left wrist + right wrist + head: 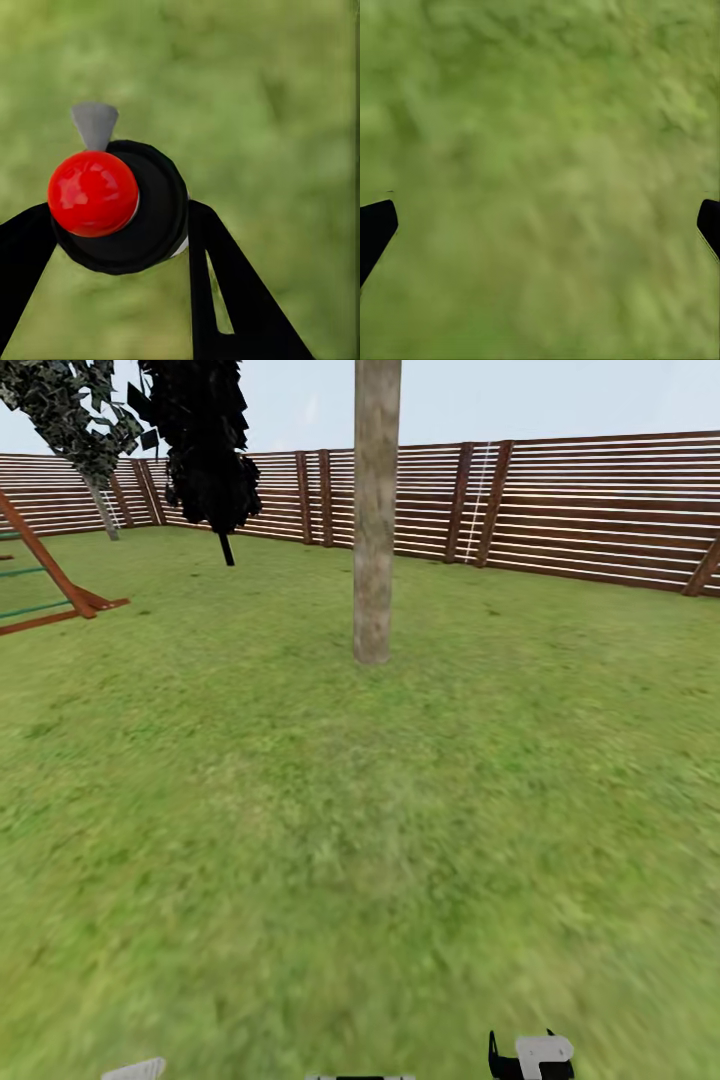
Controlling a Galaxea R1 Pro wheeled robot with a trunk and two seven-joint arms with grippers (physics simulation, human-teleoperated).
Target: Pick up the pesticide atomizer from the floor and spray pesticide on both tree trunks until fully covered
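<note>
The pesticide atomizer (94, 193) has a glossy red cap, a round black body and a grey nozzle. It sits between the black fingers of my left gripper (120, 247), which is shut on it over the grass. My right gripper (540, 229) hangs open above the lawn with nothing between its fingers, and its white housing (532, 1055) pokes in at the head view's lower edge. A thick pale tree trunk (376, 510) rises straight ahead across the grass. A second tree (104, 512) with dark green foliage leans at the far left by the fence.
A brown slatted fence (600, 510) rings the garden. A black cypress-like tree (205, 450) stands left of the near trunk. A red-brown wooden play frame (55, 575) juts in at the left edge. Grass (350, 840) stretches between me and the trunk.
</note>
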